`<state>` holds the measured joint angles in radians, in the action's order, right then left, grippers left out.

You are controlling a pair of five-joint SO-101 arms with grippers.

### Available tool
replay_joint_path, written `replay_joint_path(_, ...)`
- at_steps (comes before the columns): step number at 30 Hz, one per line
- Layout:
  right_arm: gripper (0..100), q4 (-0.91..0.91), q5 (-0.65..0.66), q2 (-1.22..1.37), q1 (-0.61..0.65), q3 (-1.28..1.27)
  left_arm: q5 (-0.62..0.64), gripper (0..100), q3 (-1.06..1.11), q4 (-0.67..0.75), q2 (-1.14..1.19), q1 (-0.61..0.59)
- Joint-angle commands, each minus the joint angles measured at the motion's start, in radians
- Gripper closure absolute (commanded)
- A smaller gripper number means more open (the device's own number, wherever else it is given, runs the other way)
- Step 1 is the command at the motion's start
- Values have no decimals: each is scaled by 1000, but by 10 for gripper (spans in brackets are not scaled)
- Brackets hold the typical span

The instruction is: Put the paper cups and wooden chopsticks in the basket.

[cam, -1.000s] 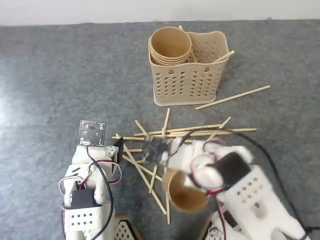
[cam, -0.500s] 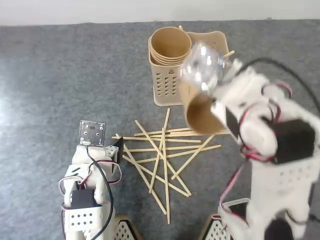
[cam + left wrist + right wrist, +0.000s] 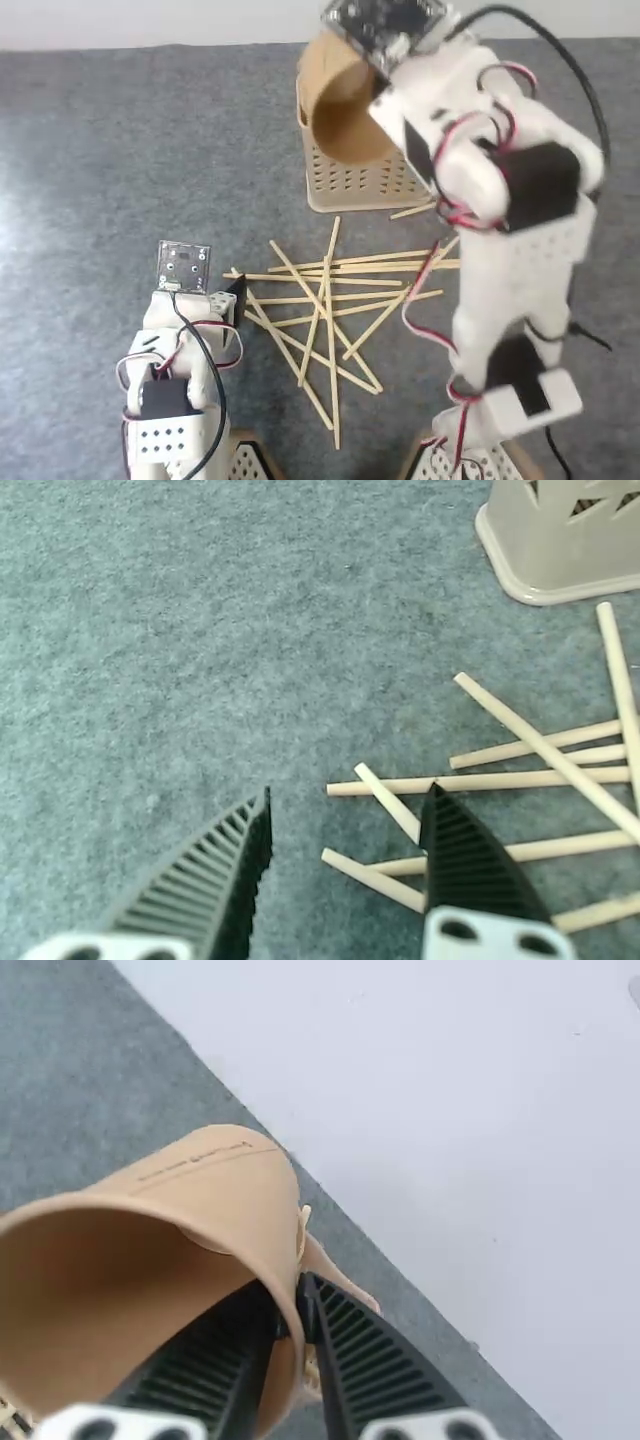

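My right gripper (image 3: pixel 290 1305) is shut on the rim of a brown paper cup (image 3: pixel 150 1260), one finger inside and one outside. In the high view that cup (image 3: pixel 340 100) hangs tilted above the beige basket (image 3: pixel 365 180), hiding the basket's top. Several wooden chopsticks (image 3: pixel 325 300) lie scattered on the grey carpet in front of the basket. My left gripper (image 3: pixel 345 825) is open and low over the carpet at the near left edge of the chopstick pile (image 3: pixel 520 770), with several stick ends between its fingers.
The right arm (image 3: pixel 500 200) stands tall over the right side of the chopstick pile. A white wall (image 3: pixel 450 1110) runs behind the basket. Open grey carpet (image 3: pixel 120 150) stretches to the left of the basket.
The right arm lifted the paper cup from the carpet near the chopsticks and carried it up and back over the basket. The left arm has kept still.
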<state>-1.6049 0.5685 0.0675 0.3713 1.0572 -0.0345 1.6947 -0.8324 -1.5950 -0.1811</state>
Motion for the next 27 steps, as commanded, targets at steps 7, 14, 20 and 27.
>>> replay_joint_path(7, 991, 62, -37, 130, -13, 51, -9, 772, -5, 21, 3, -6)
replay_joint_path(14, 991, 64, -87, 166, -107, 49, -9, 772, -5, 20, 3, -5)
replay_joint_path(20, 991, -2, -94, 189, -84, 49, -9, 772, -5, 18, 3, -5)
replay_joint_path(27, 991, 4, -94, 240, -68, 51, -9, 772, -5, 17, 3, -5)
